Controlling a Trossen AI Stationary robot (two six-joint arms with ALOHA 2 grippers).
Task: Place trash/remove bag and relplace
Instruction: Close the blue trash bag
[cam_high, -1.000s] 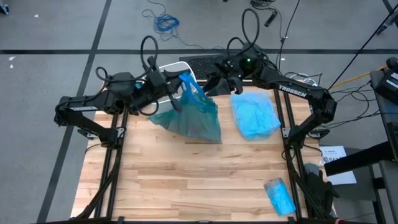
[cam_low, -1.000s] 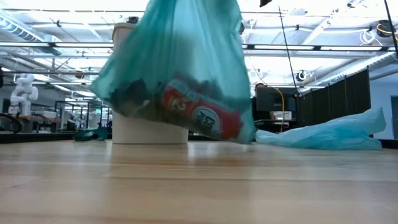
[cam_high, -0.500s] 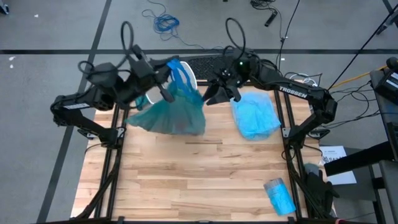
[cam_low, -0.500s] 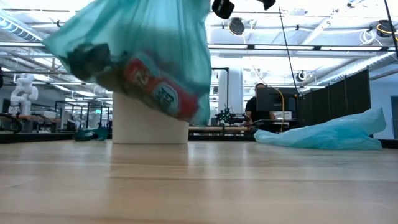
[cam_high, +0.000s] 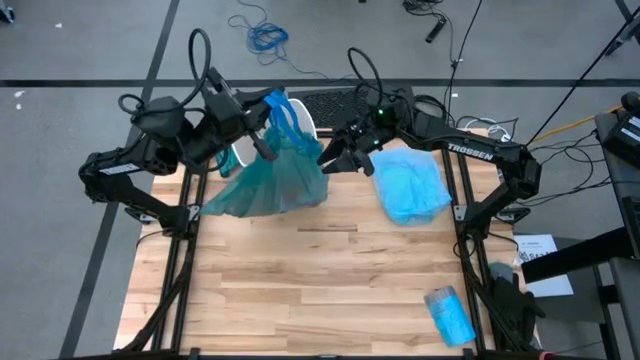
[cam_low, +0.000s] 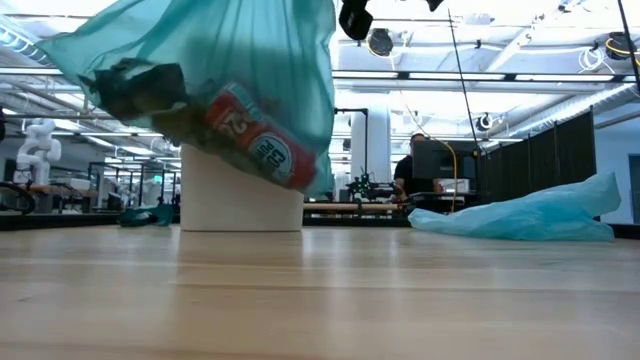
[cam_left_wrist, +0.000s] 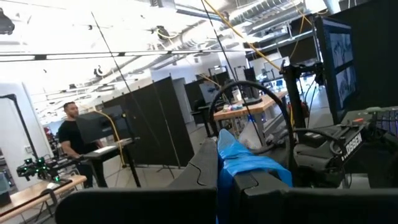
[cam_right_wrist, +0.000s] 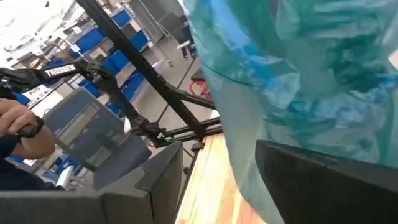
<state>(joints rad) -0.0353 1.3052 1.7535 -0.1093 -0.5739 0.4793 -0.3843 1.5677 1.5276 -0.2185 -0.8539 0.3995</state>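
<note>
A teal bag (cam_high: 268, 185) full of trash hangs over the table's far left, clear of the wood. Through its wall show a red-and-white bottle (cam_low: 258, 137) and dark wads (cam_low: 140, 85). My left gripper (cam_high: 268, 132) is shut on the bag's bunched top. My right gripper (cam_high: 326, 160) stands open just right of the bag (cam_right_wrist: 298, 74), with the bag's lower side beyond its fingertips. The white bin (cam_low: 240, 195) stands behind the bag at the far edge. My left gripper pinches the bag's gathered blue top (cam_left_wrist: 239, 163) between its two fingers, in several bunched layers. The fingers come about level from the table's left. The bag hangs below them, lifted clear, its bottom swung toward the left. My right gripper: I cannot tell whether its fingers touch the bag.
A pale blue fresh bag (cam_high: 410, 187) lies spread on the table's far right. A small blue packet (cam_high: 450, 313) sits by the near right edge. A keyboard (cam_high: 330, 101) lies beyond the far edge. The near half of the table is bare wood.
My left gripper has risen and gone toward the table's far left with the bag, which has lifted higher off the table, its bottom swinging left, still in front of the bin. My right gripper has followed toward the left and tipped downward, staying open.
</note>
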